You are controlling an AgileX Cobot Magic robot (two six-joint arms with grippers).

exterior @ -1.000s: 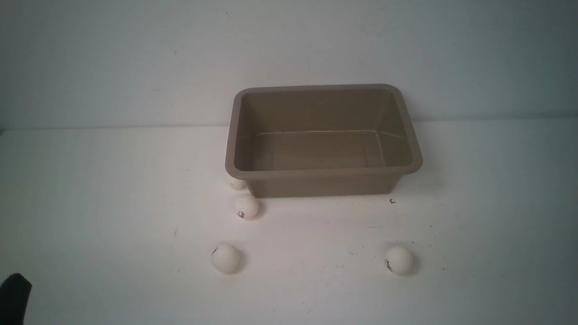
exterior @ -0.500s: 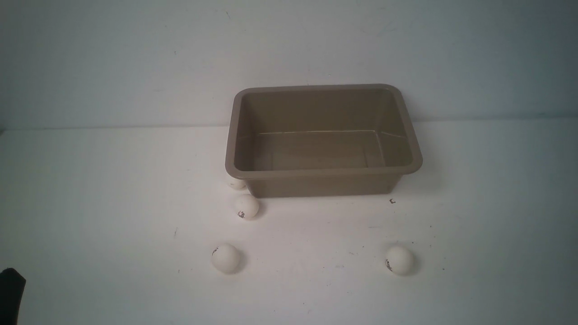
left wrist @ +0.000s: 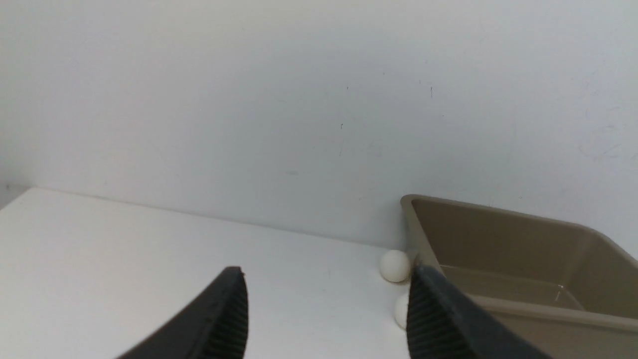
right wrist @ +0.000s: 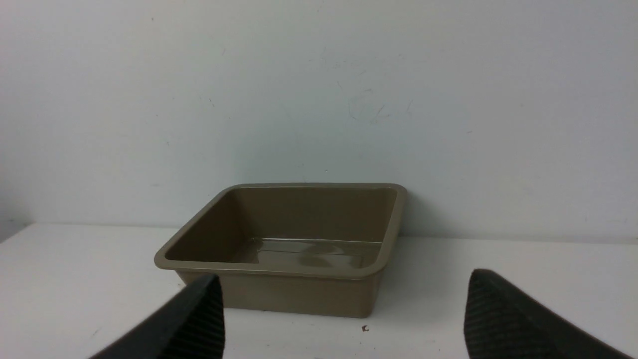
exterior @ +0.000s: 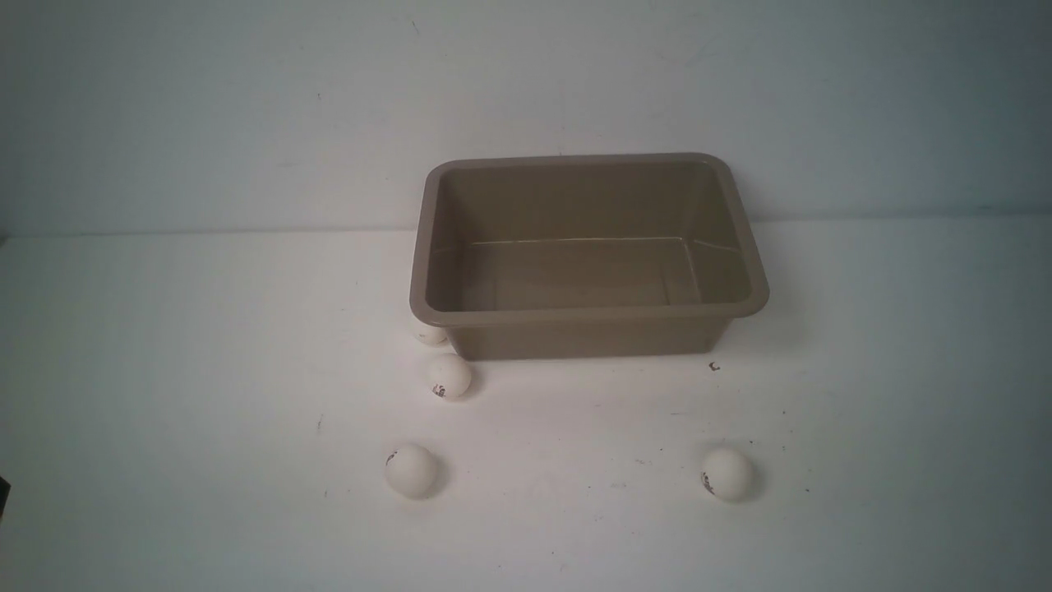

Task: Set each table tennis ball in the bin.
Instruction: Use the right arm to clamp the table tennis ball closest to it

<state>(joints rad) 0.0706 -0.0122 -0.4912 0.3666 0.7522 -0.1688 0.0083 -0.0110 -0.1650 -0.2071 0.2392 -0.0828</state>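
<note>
White surface (exterior: 164,370): we log empty bin (exterior: 588,316), four balls (exterior: 410,470) outside, one seemingly touching it; both jaws parted, holding nothing.

In the front view, the flared rim of the bin (exterior: 575,314) half hides one table tennis ball (exterior: 429,335) from you, and its logo is too small to read. In the left wrist view, a finger of the left gripper (left wrist: 326,279) covers part of a second ball (left wrist: 400,310), and the picture's edge cuts off the bin. You cannot identify the dark sliver (exterior: 2,493) at the front view's left edge.
</note>
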